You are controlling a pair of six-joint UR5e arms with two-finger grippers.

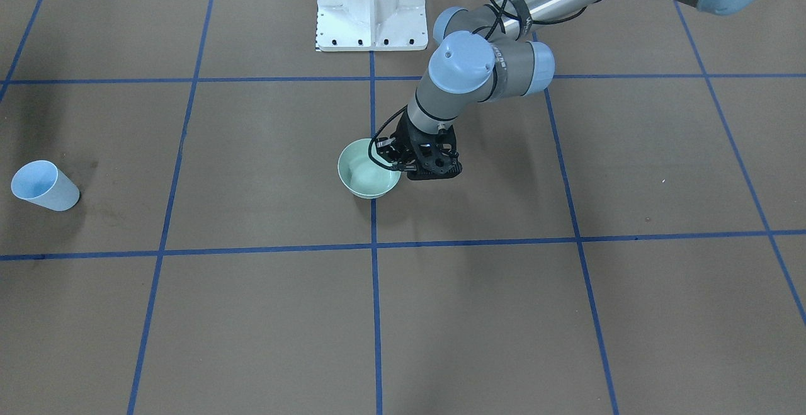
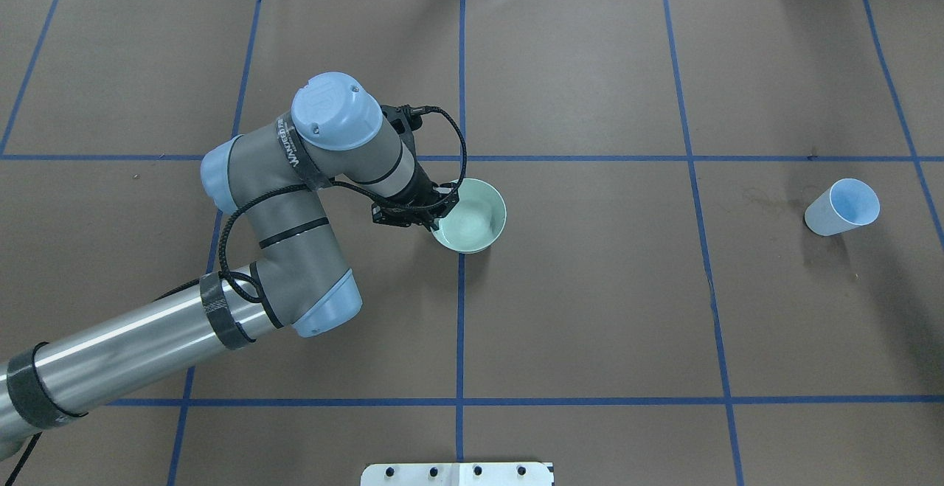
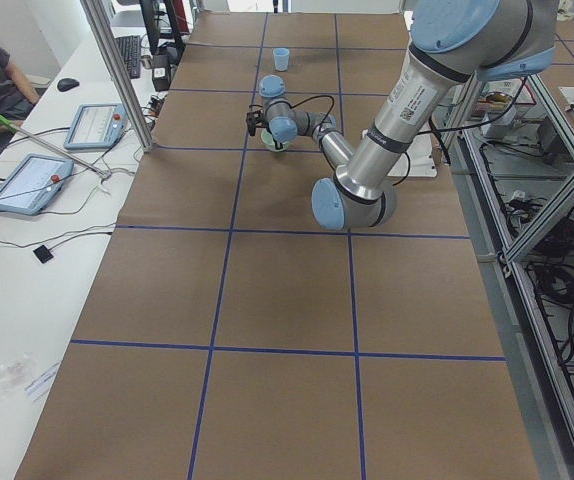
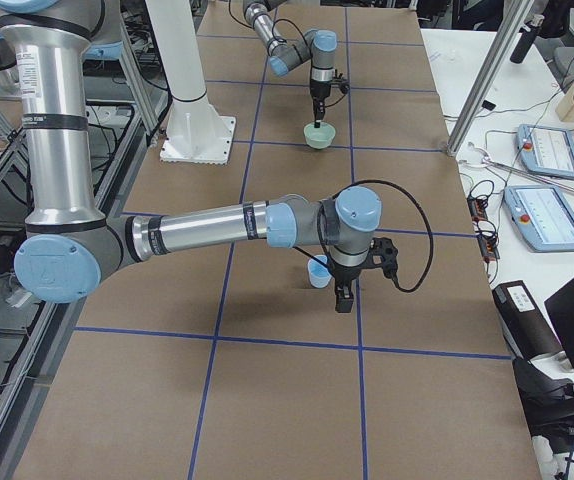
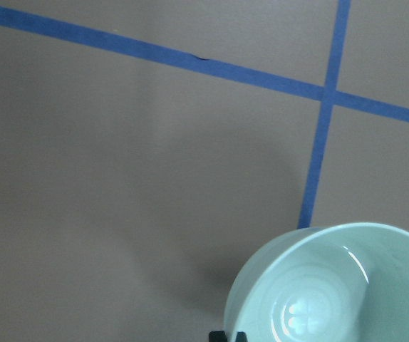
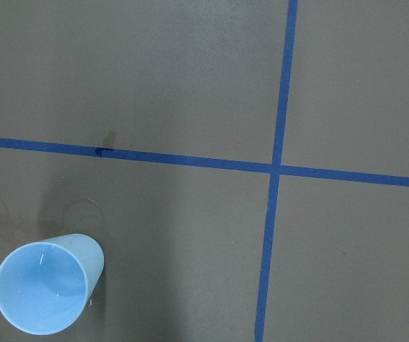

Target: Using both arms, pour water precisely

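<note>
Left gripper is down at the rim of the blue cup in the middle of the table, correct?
Not quite. The left gripper is at the rim of the pale green bowl in the middle of the table, not the blue cup, which stands apart toward the robot's right. The overhead exterior view shows this.

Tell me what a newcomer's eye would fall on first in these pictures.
The big grey left arm, light blue caps on its joints, reaches across the brown table, its black hand at the rim of a pale green bowl on the centre blue tape line. A light blue plastic cup stands far off on the robot's right side.
</note>
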